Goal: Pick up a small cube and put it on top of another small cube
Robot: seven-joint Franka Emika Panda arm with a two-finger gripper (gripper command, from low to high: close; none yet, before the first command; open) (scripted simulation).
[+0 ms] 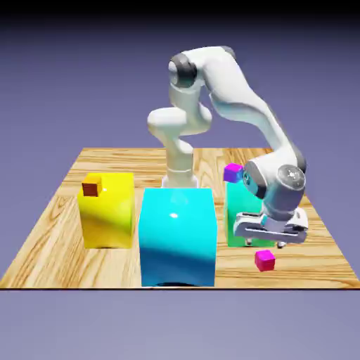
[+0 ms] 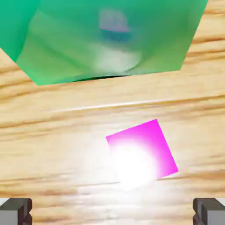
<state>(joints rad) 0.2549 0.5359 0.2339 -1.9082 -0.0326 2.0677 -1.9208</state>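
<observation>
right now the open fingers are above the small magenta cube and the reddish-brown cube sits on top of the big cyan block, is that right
Not quite: the reddish-brown cube sits on top of the big yellow block, as the exterior view shows. The rest holds: the open fingers are above the small magenta cube.

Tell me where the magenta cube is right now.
In the exterior view, the magenta cube sits on the tabletop toward the right, in front of the green block, below the gripper.
</observation>
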